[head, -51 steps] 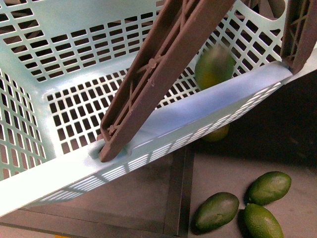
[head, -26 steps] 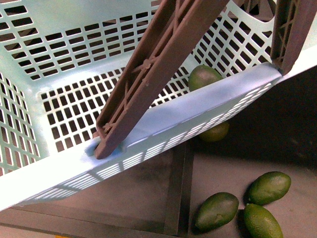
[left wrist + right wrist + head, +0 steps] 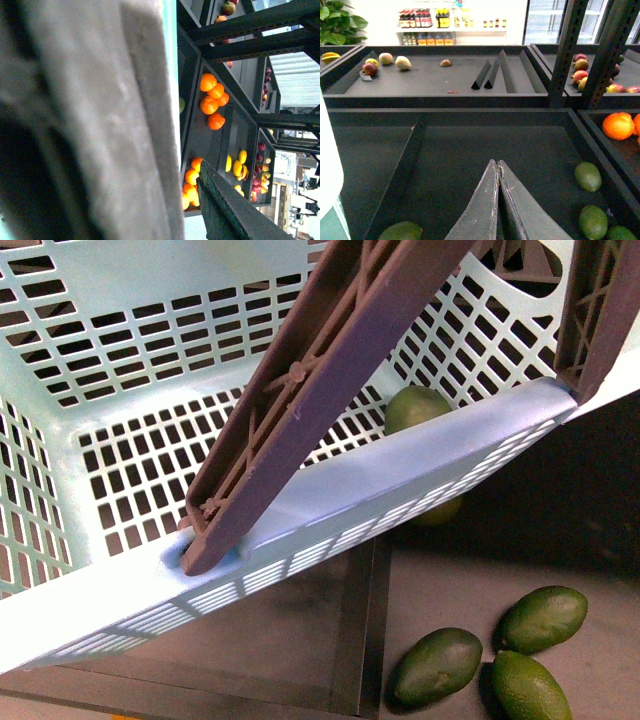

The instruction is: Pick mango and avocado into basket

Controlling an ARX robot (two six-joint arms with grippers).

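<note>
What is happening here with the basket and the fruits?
A robot is collecting fruit into the basket at a store shelf. One avocado already lies inside it, by the near wall. Four more green fruits lie on the dark shelf below. The right claw is shut and empty above the shelf. The left wrist view is mostly filled by a grey blurred surface, so the left claw's state cannot be told. No mango shows in the basket.

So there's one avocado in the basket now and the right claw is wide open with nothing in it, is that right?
Not quite. The right claw is shut, its two fingers pressed together with nothing between them, as the right wrist view shows. The rest holds: the front view shows one avocado lying in the basket.
</note>
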